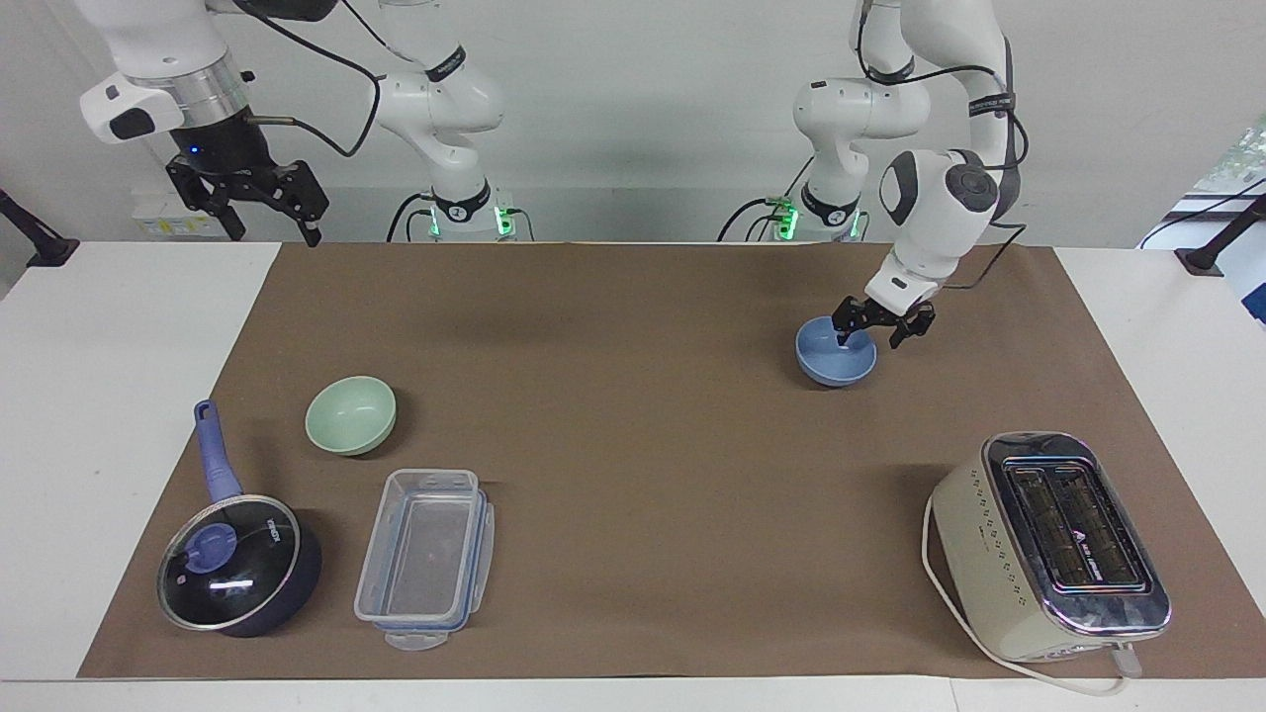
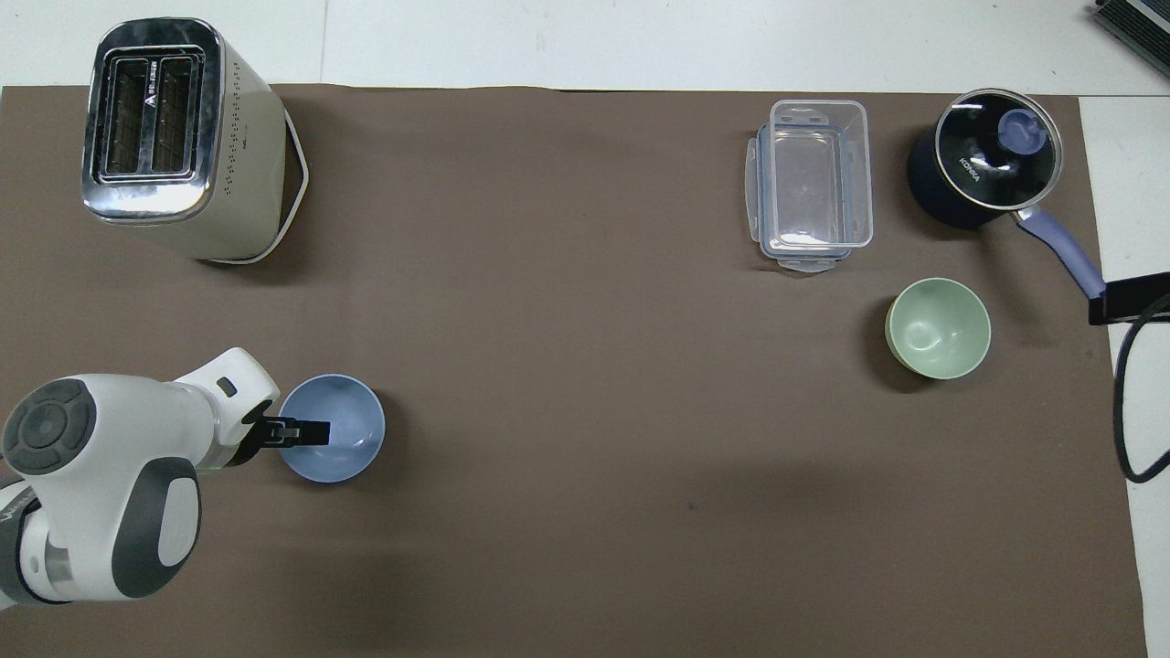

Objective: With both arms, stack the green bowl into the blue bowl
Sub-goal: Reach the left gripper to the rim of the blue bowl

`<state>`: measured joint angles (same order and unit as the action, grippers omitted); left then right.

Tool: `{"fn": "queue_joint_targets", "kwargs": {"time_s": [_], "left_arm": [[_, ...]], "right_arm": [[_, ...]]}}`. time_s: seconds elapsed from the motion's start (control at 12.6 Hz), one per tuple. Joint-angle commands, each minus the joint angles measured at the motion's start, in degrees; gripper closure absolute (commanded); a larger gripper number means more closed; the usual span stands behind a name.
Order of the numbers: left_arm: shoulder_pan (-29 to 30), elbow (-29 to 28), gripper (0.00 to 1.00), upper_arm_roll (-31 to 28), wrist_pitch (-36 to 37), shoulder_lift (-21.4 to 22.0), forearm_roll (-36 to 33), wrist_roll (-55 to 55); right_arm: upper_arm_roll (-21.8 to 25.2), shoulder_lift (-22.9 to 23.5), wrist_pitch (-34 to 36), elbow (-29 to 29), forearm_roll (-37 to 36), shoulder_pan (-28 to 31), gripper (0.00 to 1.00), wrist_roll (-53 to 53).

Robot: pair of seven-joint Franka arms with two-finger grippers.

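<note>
Bowls, two, both upright on brown mat (image 1: 633, 465), mouths up.

Item 1: blue bowl (image 1: 834, 361), toward left arm's end of table, nearer the robots than toaster (image 1: 1048, 544). Left gripper (image 1: 872, 336) sits at its rim on the side toward the left arm's end: one finger (image 1: 843, 334) dips inside, the other hangs outside, wall between them. Fingers spread, not yet pinching as far as facing view shows. Judged reason: rim pinch is the only hold a two-finger gripper gets on a round bowl, so arm comes in nearly straight down from above. Bowl looks seated on mat, not lifted.

Item 2: green bowl (image 1: 351, 415), toward right arm's end, well apart from item 1, near pot (image 1: 237, 564) w/ blue handle and clear container (image 1: 425, 559). Untouched.

Right gripper (image 1: 259, 203): high over the table edge at its own end, fingers spread, holding nothing; arm waits.

Orientation: both bowls round, so no long axis in plan; only axis is vertical, openings face up. Suits nesting: green can drop straight into blue, no turning needed.

Est. status: stacking not begun; bowls prob. need bringing together first.
</note>
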<state>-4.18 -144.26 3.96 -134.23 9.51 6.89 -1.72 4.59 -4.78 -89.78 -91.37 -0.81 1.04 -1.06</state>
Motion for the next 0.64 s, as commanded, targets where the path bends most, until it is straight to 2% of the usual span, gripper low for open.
{"fn": "queue_joint_targets", "kwargs": {"time_s": [0.0, 0.08, 0.16, 0.32, 0.4, 0.56], "left_arm": [[-0.5, -3.0, 0.0, -0.4, -2.1, 1.5, 1.0, 0.2], [-0.4, -3.1, 0.2, -0.4, -2.0, 1.6, 1.0, 0.3], [-0.3, -3.1, 0.47, -0.4, -1.8, 1.6, 1.0, 0.3], [-0.2, -3.6, 0.85, -0.4, -1.6, 1.8, 1.0, 0.3], [-0.5, -3.5, 1.0, -0.4, -1.5, 1.8, 1.0, 0.4], [-0.8, -3.7, 1.0, -0.4, -1.4, 1.8, 1.0, 2.5]], "right_arm": [[-0.2, -0.4, 0.3, -0.3, 1.2, 0.4, 0.0, -0.8], [-0.2, -0.4, 0.3, -0.4, 1.2, 0.4, 0.0, -0.8], [-0.2, -0.4, 0.3, -0.4, 1.2, 0.4, 0.0, -0.8], [-0.2, -0.4, 0.3, -0.3, 1.2, 0.4, 0.0, -0.8], [-0.2, -0.4, 0.3, -0.3, 1.2, 0.4, 0.0, -0.8], [-0.2, -0.4, 0.3, -0.4, 1.2, 0.4, 0.0, -0.8]]}}
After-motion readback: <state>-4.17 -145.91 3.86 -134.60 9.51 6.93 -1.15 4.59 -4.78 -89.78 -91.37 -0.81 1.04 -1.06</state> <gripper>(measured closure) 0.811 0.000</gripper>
